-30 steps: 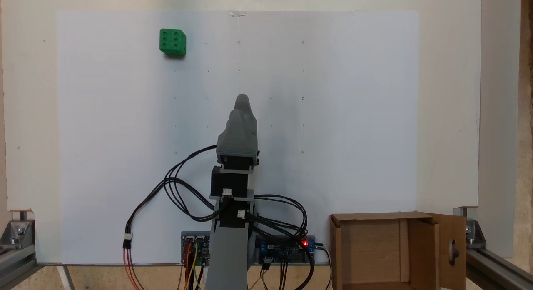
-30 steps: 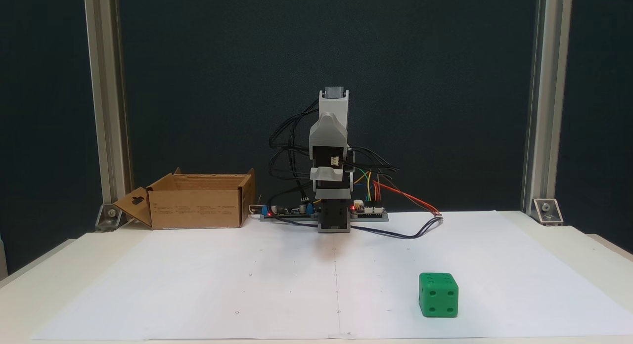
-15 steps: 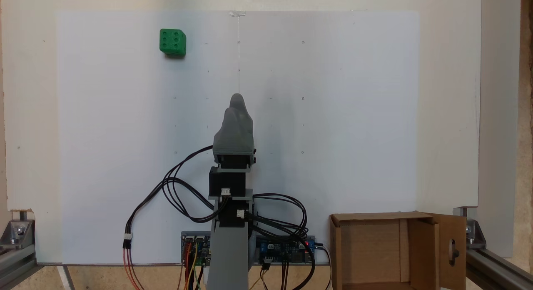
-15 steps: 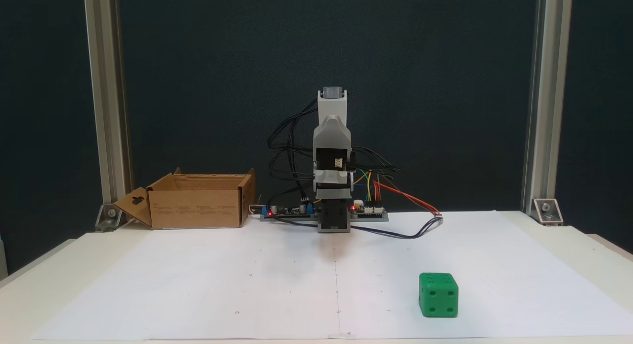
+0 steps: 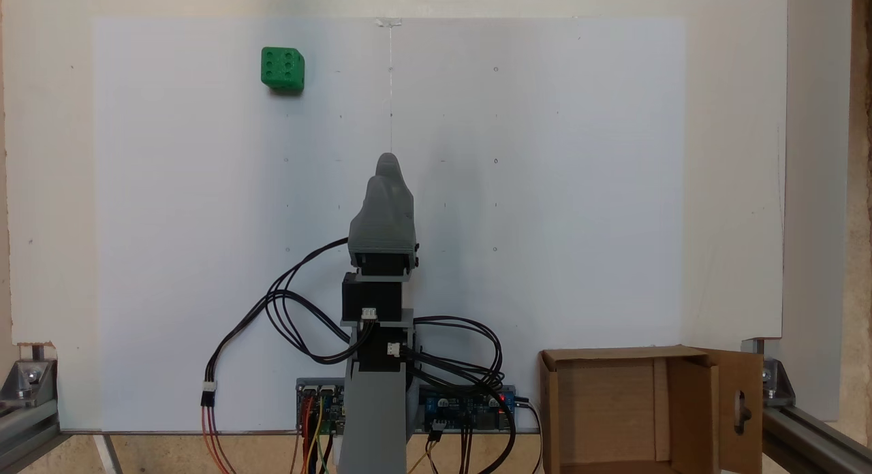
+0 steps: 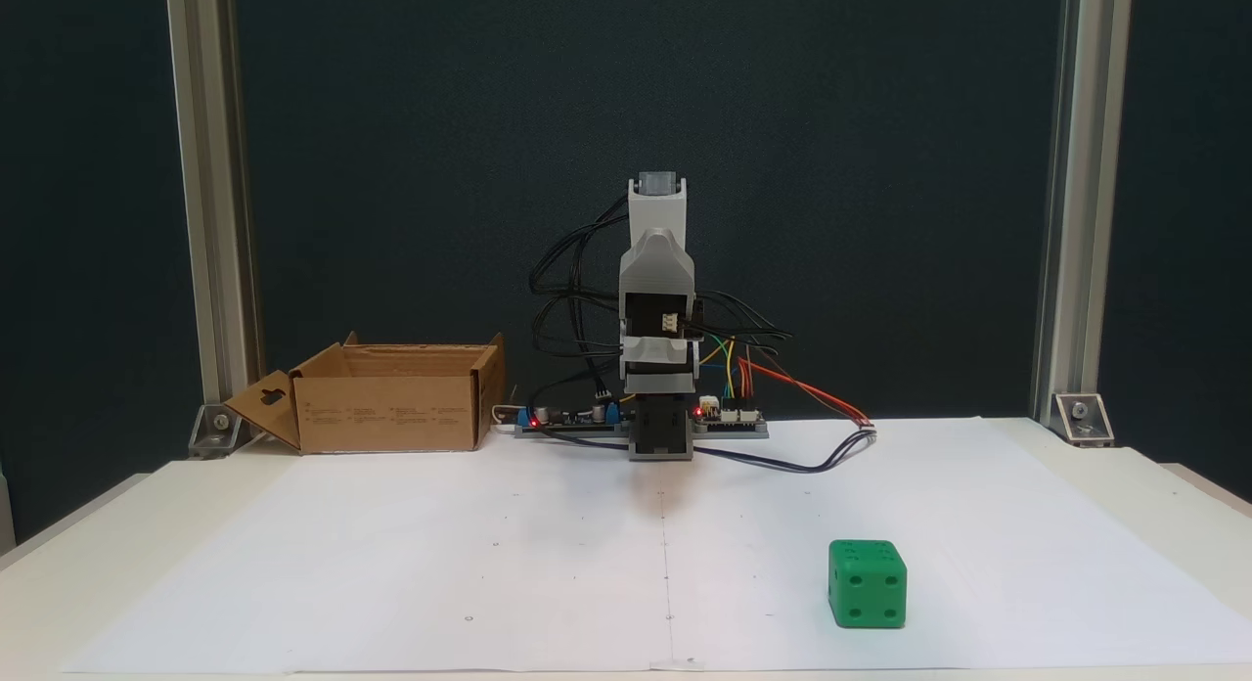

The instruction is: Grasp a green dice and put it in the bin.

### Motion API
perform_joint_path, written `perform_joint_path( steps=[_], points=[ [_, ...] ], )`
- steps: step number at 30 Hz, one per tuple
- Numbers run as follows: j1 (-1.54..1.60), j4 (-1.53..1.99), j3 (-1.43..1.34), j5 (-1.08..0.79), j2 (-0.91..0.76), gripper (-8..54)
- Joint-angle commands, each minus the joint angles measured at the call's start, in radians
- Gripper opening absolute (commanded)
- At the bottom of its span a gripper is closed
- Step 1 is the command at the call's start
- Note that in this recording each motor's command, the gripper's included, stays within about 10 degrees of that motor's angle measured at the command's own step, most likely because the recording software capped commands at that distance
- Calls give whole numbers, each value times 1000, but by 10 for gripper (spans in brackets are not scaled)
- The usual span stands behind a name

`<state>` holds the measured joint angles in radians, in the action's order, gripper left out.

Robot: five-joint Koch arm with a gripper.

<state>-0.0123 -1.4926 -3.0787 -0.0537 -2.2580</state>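
While the arm is folded upright over its base at frame centre in both fixed views, the green dice (image 5: pixel 283 68) is seen untouched at the upper left of the white paper sheet (image 5: pixel 545 188); in a fixed view it sits at lower right (image 6: pixel 867 583), well apart from the arm. The gripper (image 5: pixel 387 162) is seen with one jaw stacked behind the other, so spread or pressed together cannot be told. The bin (image 5: pixel 599 357) is placed at lower right, flap with slot hole folded out; in a fixed view it is at mid left (image 6: pixel 391 397). Step judged: reach not yet begun. Next move calls for base rotation toward the dice, extension, descent with jaws spread around it. Small print on the bin wall is too small to be read; no brands legible.
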Motion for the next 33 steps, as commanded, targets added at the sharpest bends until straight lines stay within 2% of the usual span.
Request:
perform_joint_path(
  steps=[1,33],
  points=[
    [5,-6,-51,-38,-106,445],
    [14,8,-51,-44,-104,439]
  ],
)
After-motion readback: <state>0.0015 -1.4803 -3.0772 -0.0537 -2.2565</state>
